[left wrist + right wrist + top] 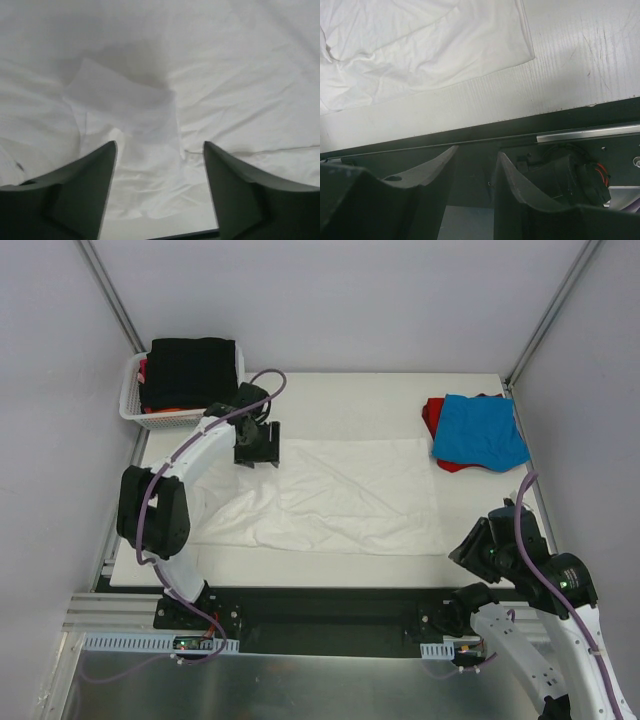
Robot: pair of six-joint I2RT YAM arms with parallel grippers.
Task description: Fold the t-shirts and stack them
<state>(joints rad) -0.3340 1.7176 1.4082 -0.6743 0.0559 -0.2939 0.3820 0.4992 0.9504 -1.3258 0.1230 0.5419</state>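
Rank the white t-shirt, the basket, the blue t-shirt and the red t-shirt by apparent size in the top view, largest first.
1. white t-shirt
2. basket
3. blue t-shirt, only a little smaller
4. red t-shirt: only an edge shows from under the blue one, so its full size is unsure.

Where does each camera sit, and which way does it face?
Top external: above and behind, facing down on the table; left arm, right arm show.
Left wrist: on the left arm, facing down at the white t-shirt; left claw shows.
Right wrist: low, facing the table's near edge; right claw shows.
All share the white t-shirt.
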